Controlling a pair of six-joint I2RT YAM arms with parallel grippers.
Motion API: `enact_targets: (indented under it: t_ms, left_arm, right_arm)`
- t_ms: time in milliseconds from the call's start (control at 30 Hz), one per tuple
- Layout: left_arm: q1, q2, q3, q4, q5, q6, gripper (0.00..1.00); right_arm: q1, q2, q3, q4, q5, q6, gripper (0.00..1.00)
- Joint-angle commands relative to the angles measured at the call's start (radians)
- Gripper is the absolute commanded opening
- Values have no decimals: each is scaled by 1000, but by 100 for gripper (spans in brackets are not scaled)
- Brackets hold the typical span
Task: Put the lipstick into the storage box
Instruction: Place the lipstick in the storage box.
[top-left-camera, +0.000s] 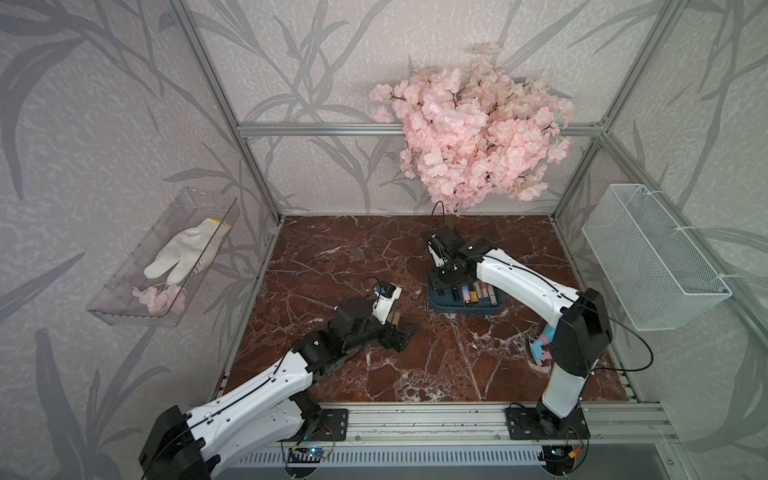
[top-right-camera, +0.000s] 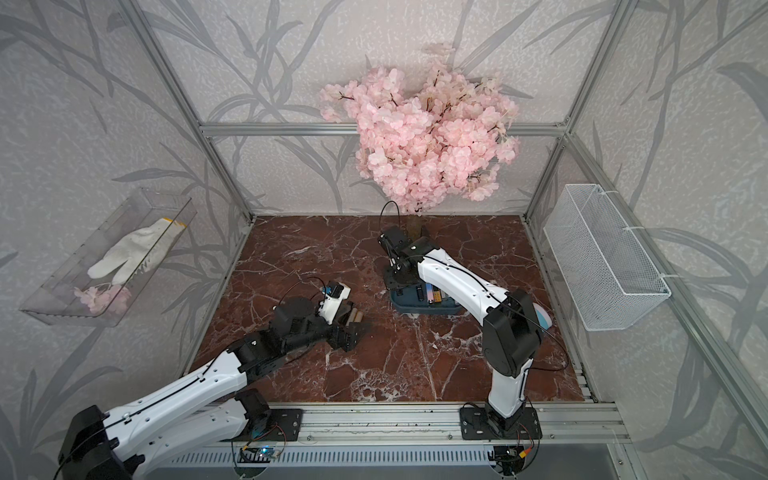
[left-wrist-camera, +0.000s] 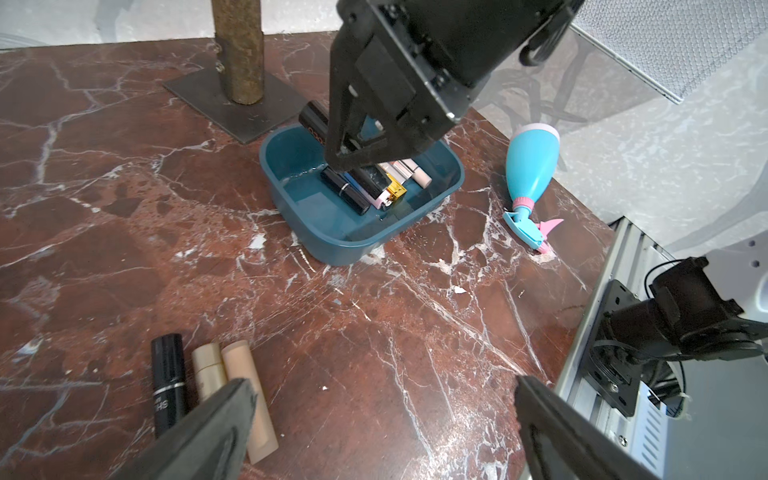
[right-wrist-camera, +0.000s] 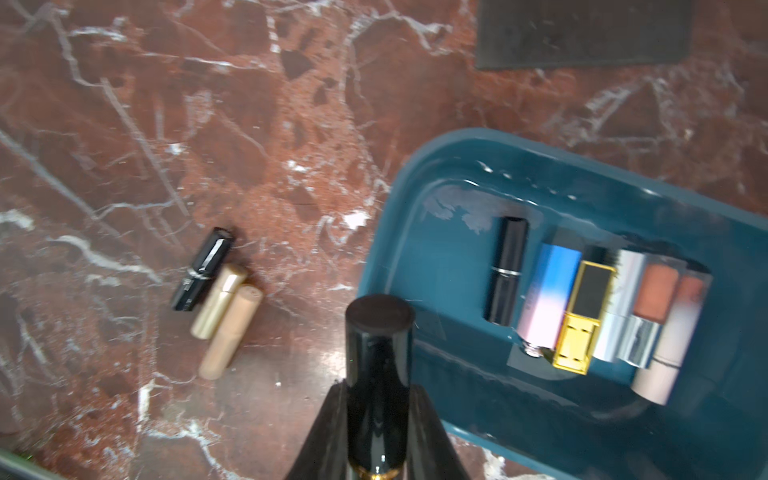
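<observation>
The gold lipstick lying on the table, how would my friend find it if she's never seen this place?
Start at the red-brown marble table and look away from the teal storage box, near the open left gripper, where three lipsticks lie side by side. The gold lipstick is the middle one. It is shiny and metallic, between a black lipstick and a longer matte tan lipstick.

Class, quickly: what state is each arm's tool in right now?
Left tool: open, holding nothing.
Right tool: closed on a black lipstick.
</observation>
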Motion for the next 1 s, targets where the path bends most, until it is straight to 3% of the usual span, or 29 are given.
enact_targets:
  t_ms: [0,300,467,967]
  left_arm:
    - [2,49,68,7,31,39,98]
    - [3,237,219,-81,55,71,100]
    - [3,263,217,-5,29,74,100]
    - [4,278,222,-14,-6,99,100]
  right_arm:
    - [-31,-27,-32,10,-7,-19,17]
    - [-99,7,-88,55,-32,-37,17]
    - [-118,46,-89,66,-35,-52,18]
    - [-128,151,-88,107,-60,-54,17]
